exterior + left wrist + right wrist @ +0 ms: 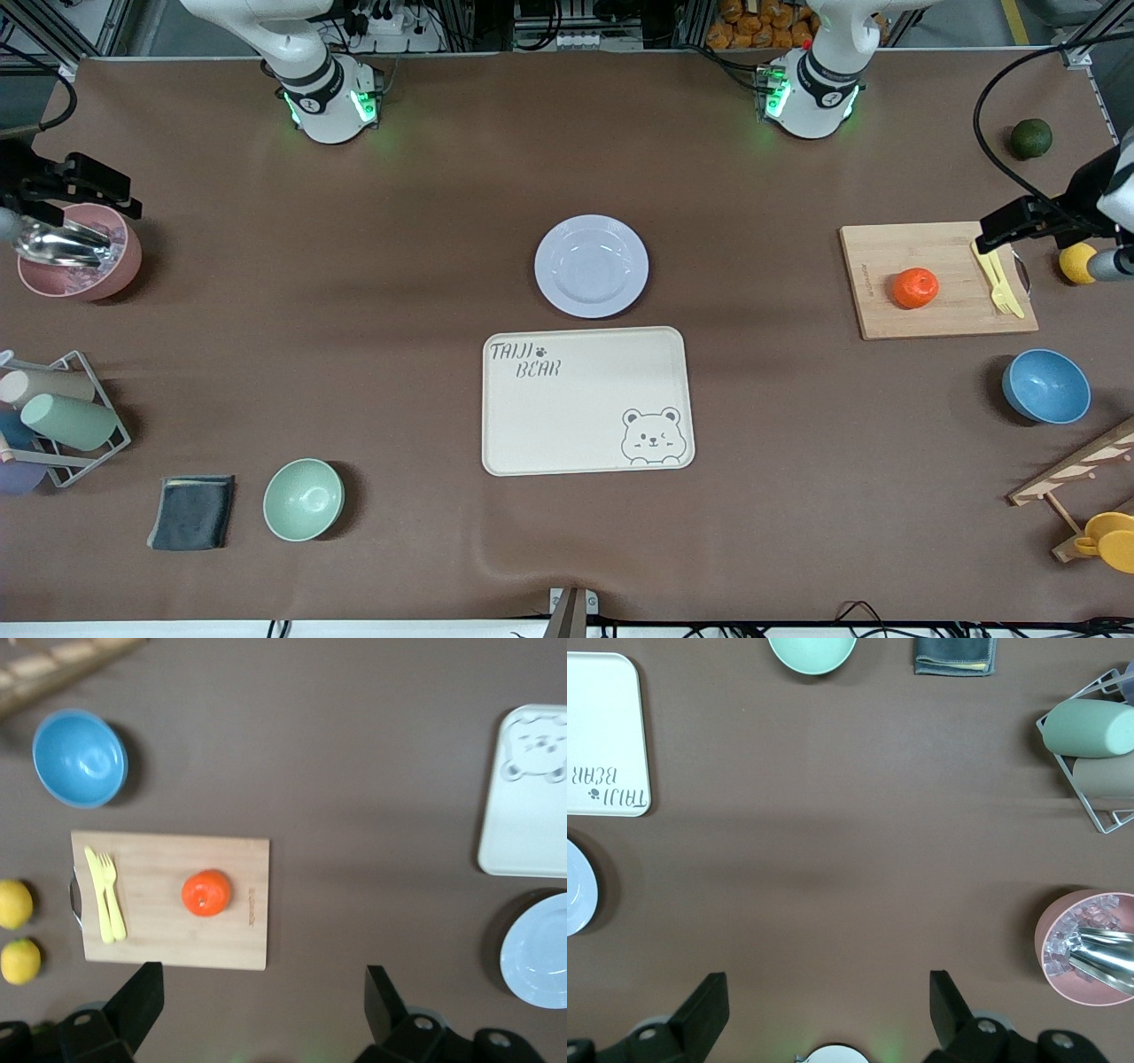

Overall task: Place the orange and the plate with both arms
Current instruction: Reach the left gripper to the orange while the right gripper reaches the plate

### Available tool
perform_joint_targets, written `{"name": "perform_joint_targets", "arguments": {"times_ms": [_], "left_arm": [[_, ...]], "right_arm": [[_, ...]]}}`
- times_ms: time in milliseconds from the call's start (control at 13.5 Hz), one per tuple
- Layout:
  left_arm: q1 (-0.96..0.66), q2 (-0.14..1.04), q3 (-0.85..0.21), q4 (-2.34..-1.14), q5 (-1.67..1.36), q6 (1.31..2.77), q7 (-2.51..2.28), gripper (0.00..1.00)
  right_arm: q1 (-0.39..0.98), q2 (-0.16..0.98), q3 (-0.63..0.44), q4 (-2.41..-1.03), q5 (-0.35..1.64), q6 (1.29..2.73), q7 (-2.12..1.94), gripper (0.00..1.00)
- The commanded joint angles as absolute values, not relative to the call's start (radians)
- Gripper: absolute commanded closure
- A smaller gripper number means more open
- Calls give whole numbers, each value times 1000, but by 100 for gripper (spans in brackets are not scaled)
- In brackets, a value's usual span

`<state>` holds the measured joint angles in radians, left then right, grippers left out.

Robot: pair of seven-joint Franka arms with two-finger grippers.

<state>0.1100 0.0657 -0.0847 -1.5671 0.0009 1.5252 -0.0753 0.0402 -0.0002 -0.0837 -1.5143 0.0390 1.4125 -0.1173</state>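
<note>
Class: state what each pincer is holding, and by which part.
Nothing is held. The left pincer and the right pincer are both open and empty; the orange lies untouched on the cutting board.

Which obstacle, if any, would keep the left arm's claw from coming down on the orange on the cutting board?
Probably none. The orange sits alone mid cutting board, apart from the yellow fork and knife at its edge. The left claw hangs open above the table beside the board, nothing between them.
</note>
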Motion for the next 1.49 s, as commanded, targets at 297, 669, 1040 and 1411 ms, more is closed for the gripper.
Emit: {"name": "perform_joint_targets", "arguments": {"times_ms": [297, 669, 1040, 1411], "left_arm": [[258, 70, -84, -1972, 48, 1894, -60, 0], [298, 162, -84, -2045, 54, 1990, -51, 0], [301, 265, -83, -2059, 58, 2005, -52, 0], [299, 314, -84, -2059, 121, 2019, -74, 0]], "right_arm": [[40, -25, -86, -1591, 107, 1408, -114, 0], [35, -18, -89, -1719, 262, 1431, -100, 0], [52, 2, -86, -1860, 386, 1529, -98, 0], [171, 2, -84, -2073, 530, 1797, -69, 0]]}}
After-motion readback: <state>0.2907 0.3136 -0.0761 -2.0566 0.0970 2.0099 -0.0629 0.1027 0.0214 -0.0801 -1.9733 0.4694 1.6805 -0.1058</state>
